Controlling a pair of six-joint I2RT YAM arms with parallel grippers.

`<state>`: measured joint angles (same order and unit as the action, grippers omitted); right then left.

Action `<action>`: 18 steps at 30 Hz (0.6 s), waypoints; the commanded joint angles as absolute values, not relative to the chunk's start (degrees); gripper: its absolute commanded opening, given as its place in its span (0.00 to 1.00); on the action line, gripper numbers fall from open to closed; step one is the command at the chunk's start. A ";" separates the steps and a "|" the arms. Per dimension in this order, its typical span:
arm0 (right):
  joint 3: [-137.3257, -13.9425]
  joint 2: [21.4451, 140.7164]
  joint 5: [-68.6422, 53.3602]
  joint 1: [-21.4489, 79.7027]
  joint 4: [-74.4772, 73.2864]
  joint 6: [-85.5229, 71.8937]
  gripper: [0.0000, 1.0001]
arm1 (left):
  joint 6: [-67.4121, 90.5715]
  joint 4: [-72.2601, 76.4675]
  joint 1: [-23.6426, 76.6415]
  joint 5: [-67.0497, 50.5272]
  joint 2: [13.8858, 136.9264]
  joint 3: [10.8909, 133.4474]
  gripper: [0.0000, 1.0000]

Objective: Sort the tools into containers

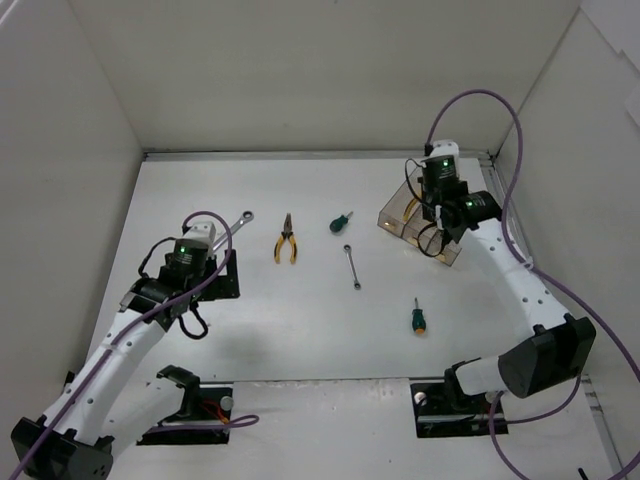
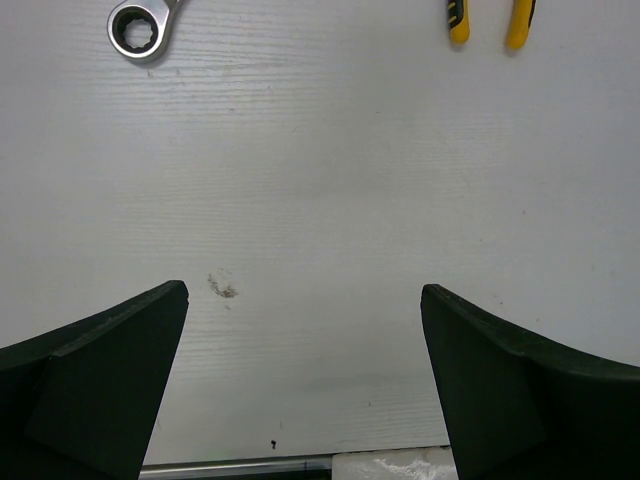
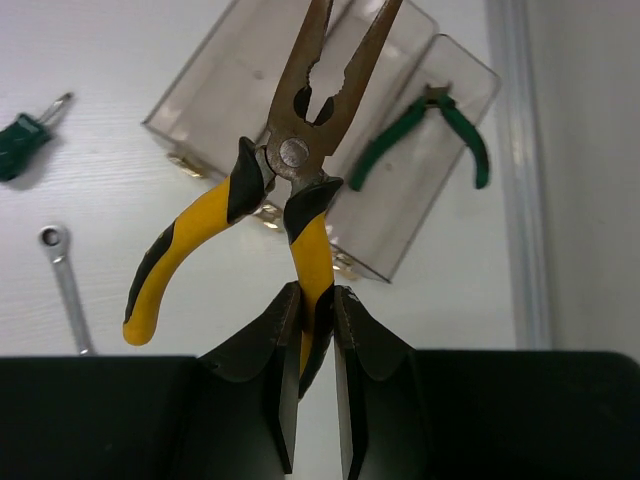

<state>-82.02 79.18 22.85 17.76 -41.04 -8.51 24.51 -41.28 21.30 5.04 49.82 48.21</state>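
The right gripper (image 3: 317, 296) clamps 1 handle of the yellow pliers (image 3: 296, 150), nose aimed at the 3 joined bins (image 3: 200, 100) where green pliers (image 3: 402, 135) already lie, probably for a drop-in, while the left gripper (image 2: 305, 300) hovers wide open over the table (image 2: 320, 180) near a wrench (image 2: 140, 25).

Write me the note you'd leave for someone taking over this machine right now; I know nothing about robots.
Left gripper: open, empty, over bare table.
Right gripper: shut on one handle of a yellow pliers, held above the containers.
Done: green pliers lie in an end bin.
Left to do: drop the held pliers into a bin, then sort what lies on the table: second yellow pliers, two wrenches, two green screwdrivers.
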 commanded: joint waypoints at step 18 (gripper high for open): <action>-79.19 84.11 29.79 -1.93 -34.63 -5.89 0.00 | 23.82 -39.11 20.92 5.01 47.73 49.13 1.00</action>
<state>-78.63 83.15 27.05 1.17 -40.45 -4.69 24.25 -40.88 21.30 4.32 48.73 48.21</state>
